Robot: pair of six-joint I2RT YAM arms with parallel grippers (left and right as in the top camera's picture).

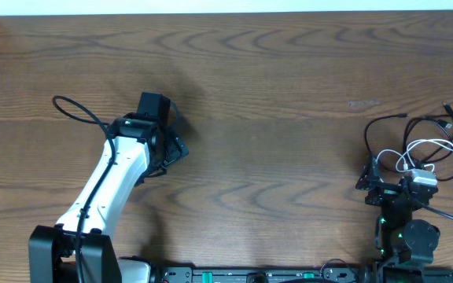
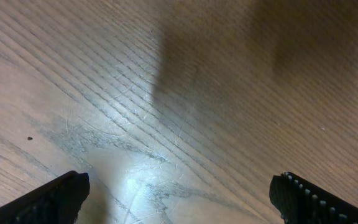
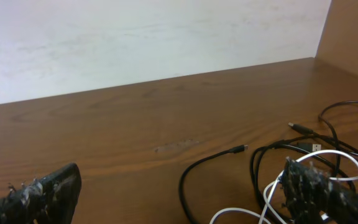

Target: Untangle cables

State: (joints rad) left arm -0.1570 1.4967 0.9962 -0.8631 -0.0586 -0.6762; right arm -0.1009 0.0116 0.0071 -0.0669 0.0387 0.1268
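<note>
The cables lie in a tangle at the table's right side. The black cable (image 1: 367, 135) makes several loops, and the white cable (image 1: 431, 143) curls in among them. My right gripper (image 1: 392, 174) is open just in front of the tangle. In the right wrist view the black cable (image 3: 182, 186) loops between its fingers. The white cable (image 3: 238, 210) passes beside the right fingertip (image 3: 319, 193), and nothing is gripped. My left gripper (image 1: 178, 141) is open over bare wood at the left, far from the cables. Its wrist view shows only tabletop between its fingers (image 2: 179, 199).
The wooden table (image 1: 274, 94) ends at a white wall along the back. A thicker black wire (image 1: 77, 110) arcs off the left arm. Plug ends (image 3: 300, 128) lie at the tangle's far side, near the table's right edge.
</note>
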